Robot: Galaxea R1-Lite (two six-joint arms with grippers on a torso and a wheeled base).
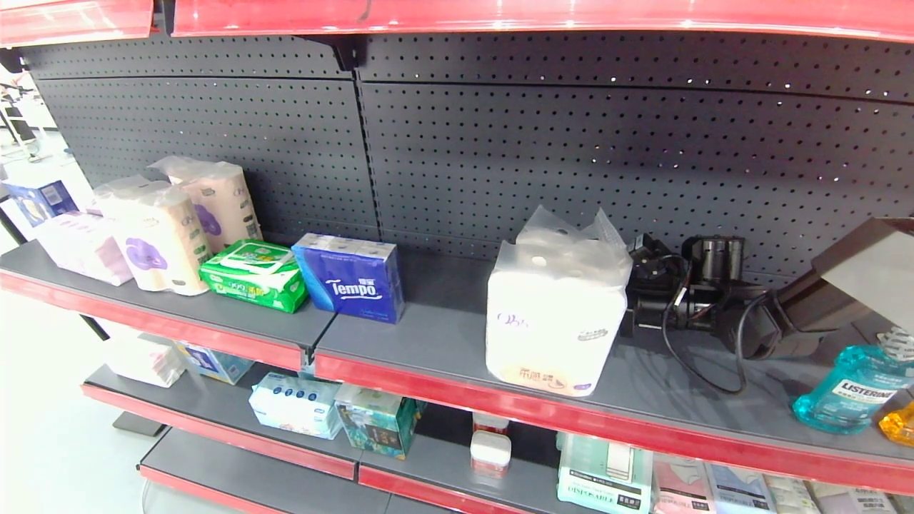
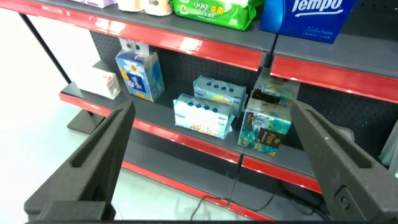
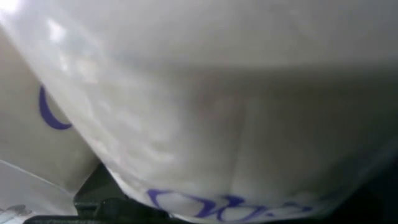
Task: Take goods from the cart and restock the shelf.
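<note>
Right end effector [image 1: 640, 284] sits against the back-right side of the toilet paper pack [image 1: 553, 314]. Its fingers are hidden behind the pack, so I honestly can't tell if it's clamped on or let go. The right wrist cam is pressed right up to the wrap [image 3: 217, 93].

Left end effector [image 2: 211, 112] is spread wide with nothing in it, hanging out in front of the lower shelves [image 2: 186, 134].

The pack stands upright on the shelf [image 1: 443, 335], close to the front edge, about mid-run.

My guess is it's light and squishy with slippery film. Grab across the body, not the loose plastic flap on top, and go easy on the squeeze.
</note>
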